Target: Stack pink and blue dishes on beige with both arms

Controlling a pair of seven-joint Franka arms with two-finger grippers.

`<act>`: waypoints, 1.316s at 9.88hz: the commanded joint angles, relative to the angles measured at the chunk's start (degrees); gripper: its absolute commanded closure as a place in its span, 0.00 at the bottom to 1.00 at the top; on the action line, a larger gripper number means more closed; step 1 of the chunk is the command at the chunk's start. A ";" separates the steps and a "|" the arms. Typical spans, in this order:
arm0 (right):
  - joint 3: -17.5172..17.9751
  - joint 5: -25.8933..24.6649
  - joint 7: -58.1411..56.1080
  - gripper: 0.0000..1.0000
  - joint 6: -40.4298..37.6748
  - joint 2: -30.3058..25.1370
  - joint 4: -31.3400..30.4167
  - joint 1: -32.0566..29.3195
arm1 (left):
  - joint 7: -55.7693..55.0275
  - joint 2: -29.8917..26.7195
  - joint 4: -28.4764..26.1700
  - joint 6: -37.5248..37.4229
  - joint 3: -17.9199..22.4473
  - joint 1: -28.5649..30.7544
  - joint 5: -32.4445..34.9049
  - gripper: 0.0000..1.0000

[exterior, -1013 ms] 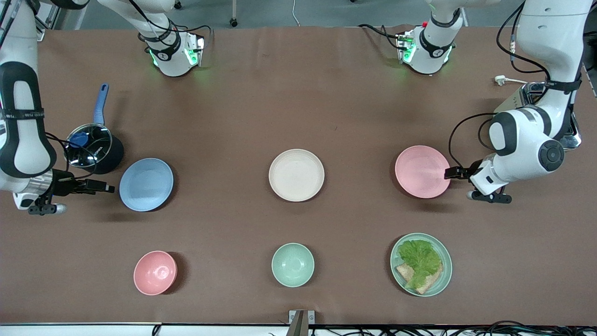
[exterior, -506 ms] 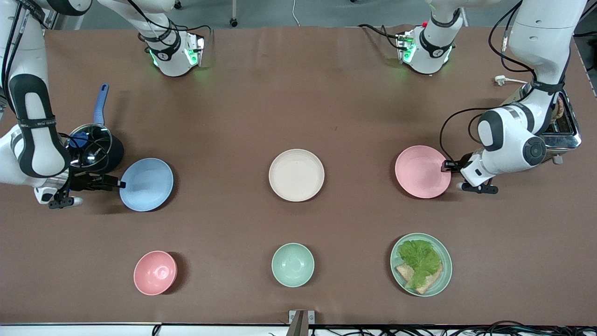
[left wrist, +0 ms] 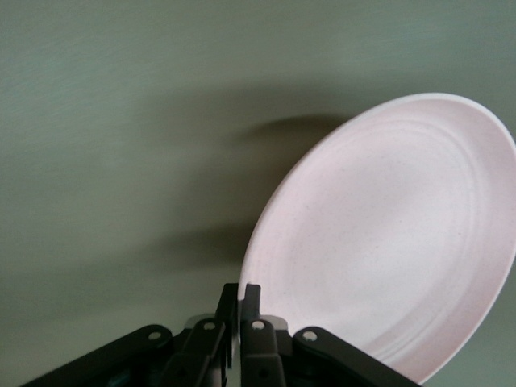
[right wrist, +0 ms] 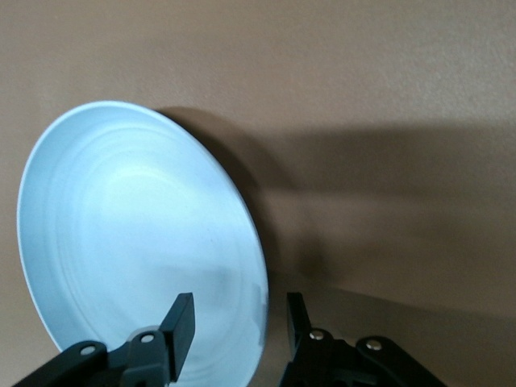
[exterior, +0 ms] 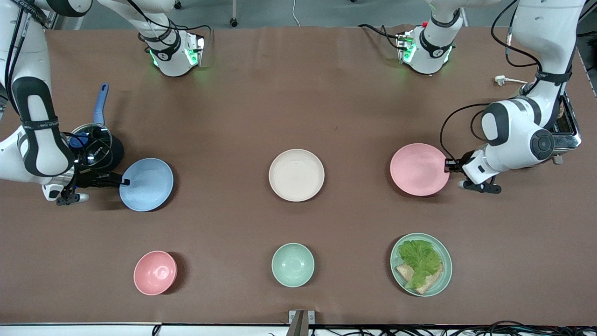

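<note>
The pale pink plate (exterior: 418, 169) sits toward the left arm's end of the table. My left gripper (exterior: 447, 164) is shut on its rim. In the left wrist view the pink plate (left wrist: 387, 242) looks tilted with a shadow under it, and the left gripper (left wrist: 240, 300) pinches its edge. The light blue plate (exterior: 146, 184) lies toward the right arm's end. My right gripper (exterior: 122, 182) is open at its rim. In the right wrist view the blue plate (right wrist: 137, 242) has its edge between the right gripper's (right wrist: 239, 326) spread fingers. The beige plate (exterior: 296, 175) rests between the two plates, untouched.
A black pot with a glass lid and blue handle (exterior: 93, 147) stands close beside the blue plate and my right arm. A toaster (exterior: 565, 127) is by my left arm. Nearer the front camera are a pink bowl (exterior: 155, 272), a mint bowl (exterior: 292, 264) and a mint plate with lettuce and bread (exterior: 421, 264).
My left gripper has reached the pink plate's rim and shut on it, and the plate has shifted slightly toward the beige plate. My right gripper has moved in to the blue plate's rim.
</note>
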 commanded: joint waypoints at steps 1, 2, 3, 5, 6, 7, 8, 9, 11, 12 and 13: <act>-0.01 1.68 -1.89 0.51 0.63 0.08 -1.13 -0.43 | -8.04 -0.82 0.58 -1.05 -9.43 -0.27 -0.82 1.00; -0.10 1.68 -1.89 0.53 0.63 0.35 -1.13 -0.43 | -16.98 0.22 2.68 -0.71 -14.88 -0.44 -0.73 1.00; -0.01 1.77 -1.89 0.56 0.63 0.35 -1.13 -0.43 | -24.03 2.58 4.97 -0.35 -20.07 -0.53 -0.47 1.00; -0.01 1.77 -1.81 0.79 0.45 0.61 -1.13 -0.43 | -38.18 7.50 8.23 4.62 -27.48 -2.19 1.02 1.00; -0.10 1.86 -1.63 0.98 0.28 0.61 -0.87 -0.34 | -45.64 11.10 10.24 7.70 -28.73 -4.37 5.29 1.00; -0.45 1.77 -0.67 1.00 -0.33 0.53 0.44 0.00 | -53.29 14.61 12.96 8.43 -28.74 -6.83 10.56 1.00; -1.15 1.59 0.12 1.00 -2.34 0.44 2.62 0.36 | -59.37 18.39 16.64 8.44 -28.83 -7.90 15.57 1.00; -2.89 0.81 0.82 1.00 -7.23 0.44 6.91 0.62 | -64.74 19.99 18.16 8.44 -29.61 -9.04 19.01 1.00; -6.33 -3.92 8.87 0.99 -18.65 0.35 17.97 2.72 | -67.25 20.80 18.61 8.44 -29.79 -9.84 21.68 0.99; -6.25 -4.99 13.18 0.99 -22.62 0.26 22.12 2.82 | -67.43 21.67 19.92 8.44 -29.79 -10.63 21.68 0.98; -6.16 -5.00 18.79 0.99 -26.84 -0.17 24.85 3.78 | -69.34 23.25 21.76 8.44 -29.71 -11.86 21.77 0.95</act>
